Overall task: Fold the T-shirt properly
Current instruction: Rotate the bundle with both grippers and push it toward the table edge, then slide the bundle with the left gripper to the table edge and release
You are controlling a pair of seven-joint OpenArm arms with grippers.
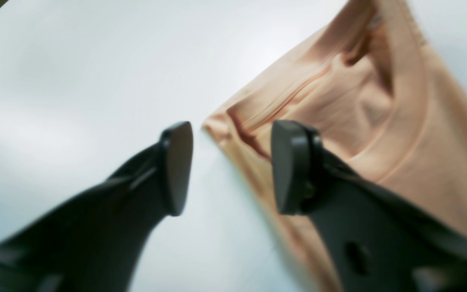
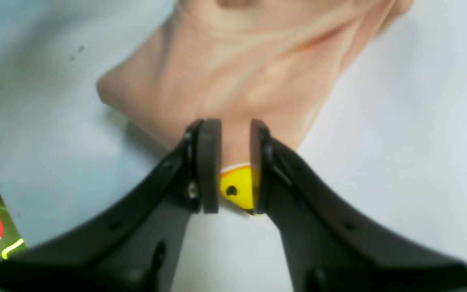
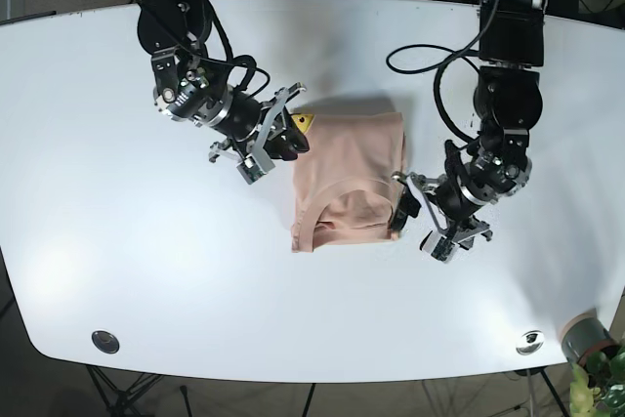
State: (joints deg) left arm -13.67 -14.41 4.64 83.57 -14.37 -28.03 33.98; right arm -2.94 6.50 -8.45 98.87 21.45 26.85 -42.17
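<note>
While the right gripper is just above the T-shirt edge, the left gripper, fingers apart, is best closed squarely on the facing corner, so it alone can move the shirt aside across the table.

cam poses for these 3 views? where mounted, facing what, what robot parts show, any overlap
Left wrist: on the left arm, looking down past its open left tool at a corner of the T-shirt on the table.
Right wrist: on the right arm, looking along the right tool, nearly shut over the shirt's edge and a yellow print.
Base: overhead, facing down; both arms and tools visible.
Shared: all three show the peach T-shirt and white table.
</note>
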